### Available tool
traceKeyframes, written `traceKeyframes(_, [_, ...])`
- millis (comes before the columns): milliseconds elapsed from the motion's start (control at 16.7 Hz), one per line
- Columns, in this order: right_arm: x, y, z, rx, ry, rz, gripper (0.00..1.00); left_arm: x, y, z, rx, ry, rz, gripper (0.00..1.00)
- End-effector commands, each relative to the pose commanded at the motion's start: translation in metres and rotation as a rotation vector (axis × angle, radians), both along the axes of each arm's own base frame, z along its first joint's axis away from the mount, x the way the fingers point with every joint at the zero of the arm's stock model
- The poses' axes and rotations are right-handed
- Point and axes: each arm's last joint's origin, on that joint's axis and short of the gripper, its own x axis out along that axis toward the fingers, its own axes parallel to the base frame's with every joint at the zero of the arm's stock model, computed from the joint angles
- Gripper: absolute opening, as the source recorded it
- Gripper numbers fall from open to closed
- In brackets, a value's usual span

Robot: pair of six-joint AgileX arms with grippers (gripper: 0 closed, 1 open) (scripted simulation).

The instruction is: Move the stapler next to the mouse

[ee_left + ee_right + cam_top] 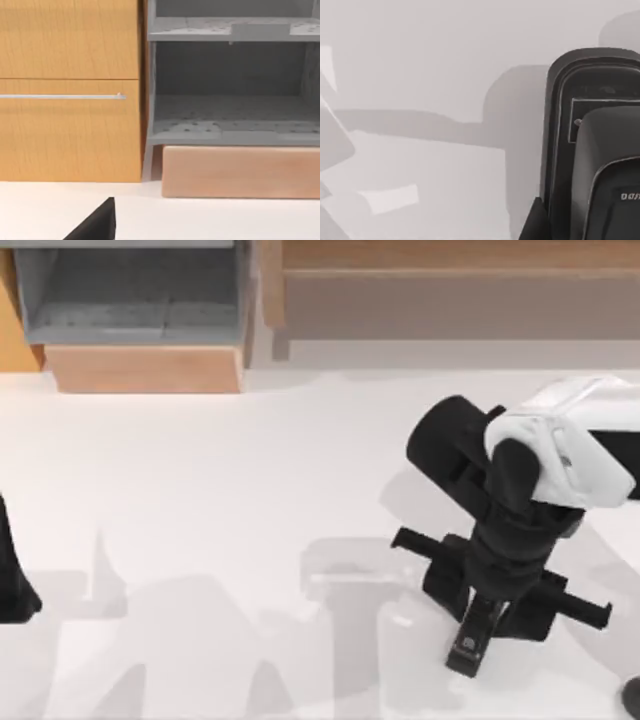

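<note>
The white table (200, 490) ran back to a wooden cabinet (70, 90) and a grey open shelf unit (230, 85). Toward its right front, the right gripper (478, 625) pinched the black stapler (470, 645), its arm covering most of it. The left arm (12, 575) sat at the left edge.

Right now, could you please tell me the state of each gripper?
Left gripper: parked at the table's left edge.
Right gripper: over the stapler, low right.

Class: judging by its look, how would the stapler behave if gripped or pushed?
The stapler is a hard-looking black bar, so probably stiff. Long and flat, it seems likelier to slide than roll. The right gripper dwarfs it, suggesting lightness.
</note>
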Motion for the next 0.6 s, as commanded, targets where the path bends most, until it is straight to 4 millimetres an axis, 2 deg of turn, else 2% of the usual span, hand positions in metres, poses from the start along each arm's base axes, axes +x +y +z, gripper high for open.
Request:
traceKeyframes(300, [0.001,0.001,0.004,0.006,-0.007,0.001,0.0,0.0,0.0,0.0,0.0,0.0,0.0,1.0])
traceKeyframes(600, [0.018,-0.001,0.02,0.084,-0.102,0.132,0.0,0.0,0.0,0.0,0.0,0.0,0.0,1.0])
